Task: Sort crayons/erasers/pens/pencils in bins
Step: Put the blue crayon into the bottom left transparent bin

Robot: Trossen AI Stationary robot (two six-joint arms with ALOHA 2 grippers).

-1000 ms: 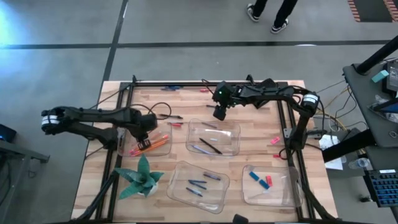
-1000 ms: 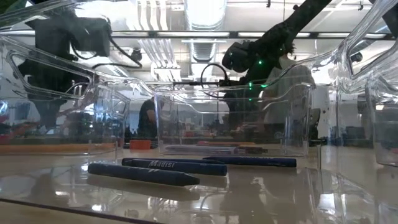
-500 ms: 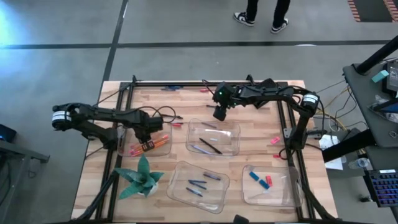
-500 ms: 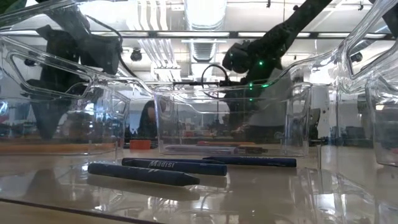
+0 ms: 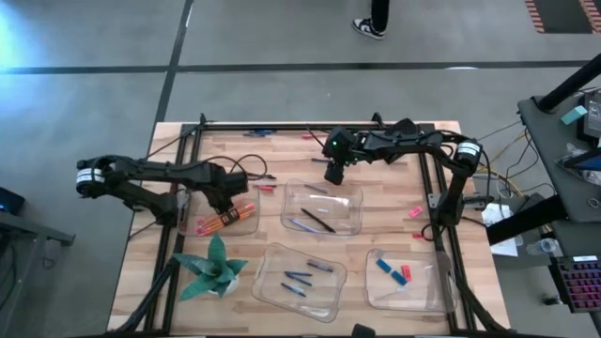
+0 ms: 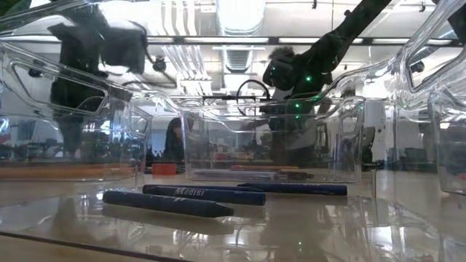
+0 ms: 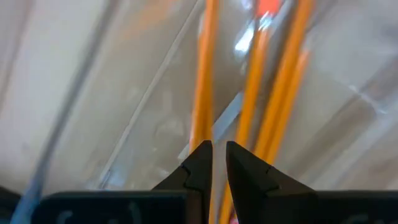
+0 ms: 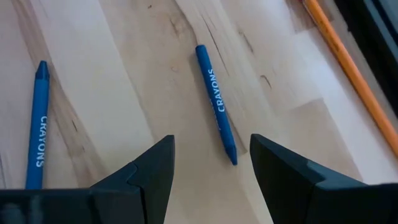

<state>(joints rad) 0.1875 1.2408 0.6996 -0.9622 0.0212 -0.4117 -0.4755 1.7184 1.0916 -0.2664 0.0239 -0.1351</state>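
Observation:
My left gripper points down over the leftmost bin, where several orange pencils lie side by side on the floor. Its fingers stand a narrow gap apart with nothing between them. My right gripper hangs open above the table's far middle. In the right wrist view a blue crayon lies flat on the wood ahead of the open fingers, and a second blue crayon lies to one side. The other three bins hold dark pens, blue crayons and erasers.
A green folded-paper plant stands near the front left. An orange pencil lies beside the black frame rail. Small loose pieces lie on the wood: red ones, a pink one. A cable loops by the left arm.
My left gripper has shifted a little toward the table's right and far side over the pencil bin, and more of the pencils in the bin shows beside it now. A person beyond the far edge has walked almost out of view.

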